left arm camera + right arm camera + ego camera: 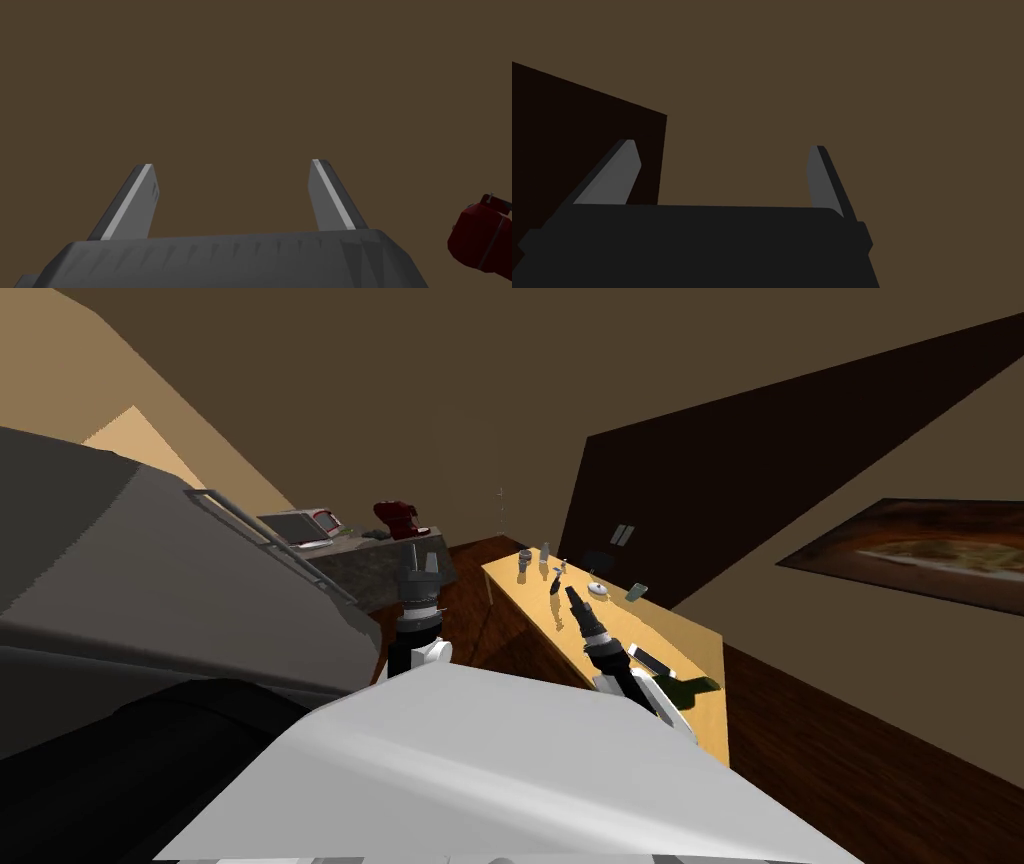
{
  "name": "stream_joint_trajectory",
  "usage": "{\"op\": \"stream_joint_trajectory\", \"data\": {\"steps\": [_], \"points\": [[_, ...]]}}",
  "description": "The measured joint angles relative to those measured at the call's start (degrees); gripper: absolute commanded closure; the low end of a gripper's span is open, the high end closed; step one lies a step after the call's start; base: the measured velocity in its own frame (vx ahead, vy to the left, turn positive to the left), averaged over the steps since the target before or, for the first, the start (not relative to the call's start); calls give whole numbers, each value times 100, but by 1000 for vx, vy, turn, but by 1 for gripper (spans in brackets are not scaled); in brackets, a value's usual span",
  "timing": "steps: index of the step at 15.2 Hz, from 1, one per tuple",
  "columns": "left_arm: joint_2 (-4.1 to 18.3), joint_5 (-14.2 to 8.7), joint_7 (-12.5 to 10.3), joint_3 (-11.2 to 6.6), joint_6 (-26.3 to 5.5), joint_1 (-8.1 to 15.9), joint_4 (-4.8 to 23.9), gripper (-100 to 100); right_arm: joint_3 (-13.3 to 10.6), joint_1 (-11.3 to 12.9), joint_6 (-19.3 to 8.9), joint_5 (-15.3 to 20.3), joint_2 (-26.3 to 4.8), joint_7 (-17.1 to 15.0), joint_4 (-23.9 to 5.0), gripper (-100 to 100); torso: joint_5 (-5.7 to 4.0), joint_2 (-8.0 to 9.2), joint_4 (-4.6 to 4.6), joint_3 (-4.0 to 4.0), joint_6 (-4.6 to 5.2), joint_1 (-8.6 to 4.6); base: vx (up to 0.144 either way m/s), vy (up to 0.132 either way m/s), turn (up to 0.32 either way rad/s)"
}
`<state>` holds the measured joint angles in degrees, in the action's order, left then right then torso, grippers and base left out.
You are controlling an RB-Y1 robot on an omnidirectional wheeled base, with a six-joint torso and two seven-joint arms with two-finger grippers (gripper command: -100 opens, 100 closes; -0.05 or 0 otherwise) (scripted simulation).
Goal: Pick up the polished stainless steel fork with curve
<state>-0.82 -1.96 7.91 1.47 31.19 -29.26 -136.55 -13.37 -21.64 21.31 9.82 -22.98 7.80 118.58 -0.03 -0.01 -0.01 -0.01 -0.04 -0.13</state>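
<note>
A long yellow wooden table [690, 638] stretches ahead on my right, with several small items on it. I cannot tell which of them is the fork. My right gripper [573, 594] hangs over the table's near half, pointing toward a small dark item [555, 586]; its fingers [818, 175] stand open with nothing between them. My left gripper [421, 558] is raised left of the table, in front of the counter, and it is open and empty [232, 197].
The table holds a grey cup [523, 557], a pale bottle [545, 554], a white round object [597, 588] and a phone [651, 661]. A stone counter [375, 560] at left carries a red stand mixer [398, 519] [482, 245] and a toaster oven [300, 526]. A large grey appliance [150, 578] stands close on my left.
</note>
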Motion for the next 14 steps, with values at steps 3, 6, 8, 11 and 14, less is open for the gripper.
{"op": "stream_joint_trajectory", "data": {"steps": [3,6,8,11,14], "points": [[0,0,0,0,0,0,0,0,-257,85,29,260,-411,50,-268,-100,0,-1,0,0,2,-1,-5,-25,220],[0,0,0,0,0,-1,0,0,-577,267,-14,541,-662,154,-573,-100,1,-1,0,-1,5,1,-6,-23,123],[0,0,0,0,0,0,0,0,-722,277,-42,690,-934,161,-648,-100,1,0,0,0,2,2,-6,-19,129],[0,0,0,0,0,0,0,0,-944,427,3,899,-1193,207,-972,-100,1,-2,-1,-1,2,2,-6,-21,206],[0,0,0,0,0,0,0,0,-1287,591,19,1225,-1535,297,-1335,-100,-1,-3,-1,-2,0,-4,-6,-34,211]]}}
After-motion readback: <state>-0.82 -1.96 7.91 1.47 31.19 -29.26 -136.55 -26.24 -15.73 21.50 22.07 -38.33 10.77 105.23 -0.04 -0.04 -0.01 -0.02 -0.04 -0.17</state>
